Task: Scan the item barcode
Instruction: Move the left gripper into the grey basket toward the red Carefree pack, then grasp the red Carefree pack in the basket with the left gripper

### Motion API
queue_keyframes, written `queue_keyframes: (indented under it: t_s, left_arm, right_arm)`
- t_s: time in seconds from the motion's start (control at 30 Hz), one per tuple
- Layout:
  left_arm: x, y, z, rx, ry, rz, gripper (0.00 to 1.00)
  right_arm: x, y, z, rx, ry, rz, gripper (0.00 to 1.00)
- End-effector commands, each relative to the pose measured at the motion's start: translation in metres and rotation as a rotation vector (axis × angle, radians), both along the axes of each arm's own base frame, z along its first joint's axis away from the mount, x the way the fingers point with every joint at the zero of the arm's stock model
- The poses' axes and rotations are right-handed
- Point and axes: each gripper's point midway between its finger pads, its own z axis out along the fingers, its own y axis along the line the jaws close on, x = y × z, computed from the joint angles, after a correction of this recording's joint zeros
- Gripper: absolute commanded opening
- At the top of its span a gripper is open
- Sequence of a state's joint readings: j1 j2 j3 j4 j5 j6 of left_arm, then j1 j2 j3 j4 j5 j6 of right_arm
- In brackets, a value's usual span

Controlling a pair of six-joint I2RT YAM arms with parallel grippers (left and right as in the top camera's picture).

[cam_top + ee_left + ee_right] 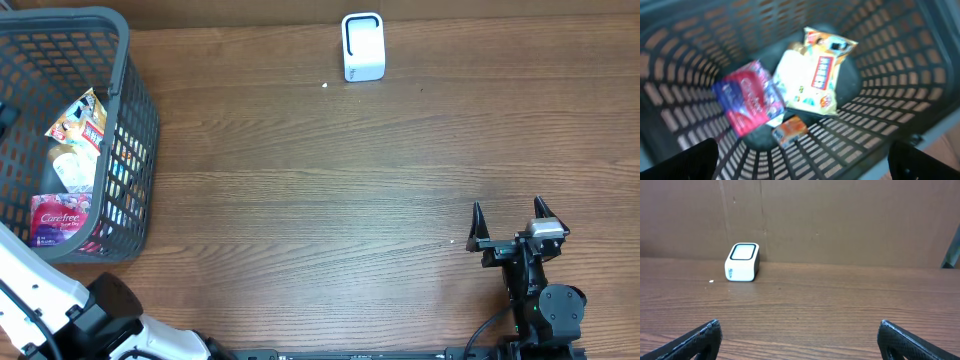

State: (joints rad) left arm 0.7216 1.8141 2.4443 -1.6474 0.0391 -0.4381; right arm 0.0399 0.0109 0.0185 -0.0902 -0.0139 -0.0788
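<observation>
Below your left gripper [804, 162], basket walls [900, 75] ring the crowded packets [810, 80]. Ahead of your right gripper [800, 337], open tabletop [840, 310] reaches the scanner [742, 262].

The pink pack [60, 217] in the basket [128, 80] says "Carefree" in white letters. It lies at about 6 o'clock from the snack bag [80, 120]. The snack bag has a red strip with white signs, but they are too small to read, and the left wrist view is too blurry. The scanner [742, 262] has a tiny blue mark on its side, too small to read.
</observation>
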Motion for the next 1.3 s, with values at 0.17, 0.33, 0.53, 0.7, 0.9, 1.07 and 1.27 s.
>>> queue_keyframes:
  t_s: [0.17, 0.33, 0.53, 0.7, 0.9, 1.07, 1.27]
  left_arm:
    - [-0.002, 0.018, -0.048, -0.102, 0.132, 0.206, 1.00]
    - [-0.013, 0.029, -0.082, -0.137, 0.221, 0.397, 1.00]
    - [0.006, 0.018, -0.127, -0.229, 0.296, 0.344, 1.00]
    - [0.023, 0.019, -0.156, -0.242, 0.333, 0.318, 1.00]
    - [0.022, 0.025, -0.184, -0.222, 0.444, 0.323, 1.00]
    - [0.007, 0.032, -0.206, -0.199, 0.583, 0.342, 1.00]
    - [0.014, 0.028, -0.234, -0.245, 0.626, 0.325, 1.00]
  right_arm:
    - [0.000, -0.002, -0.002, -0.001, -0.003, -0.012, 1.00]
    - [0.000, -0.002, -0.002, -0.001, -0.003, -0.011, 1.00]
    - [0.000, -0.002, -0.002, -0.001, -0.003, -0.012, 1.00]
    - [0.000, -0.002, -0.002, -0.001, -0.003, -0.012, 1.00]
    - [0.000, -0.002, -0.002, -0.001, -0.003, -0.012, 1.00]
    - [0.000, -0.002, -0.002, -0.001, -0.003, -0.012, 1.00]
    - [0.000, -0.002, -0.002, -0.001, -0.003, -0.012, 1.00]
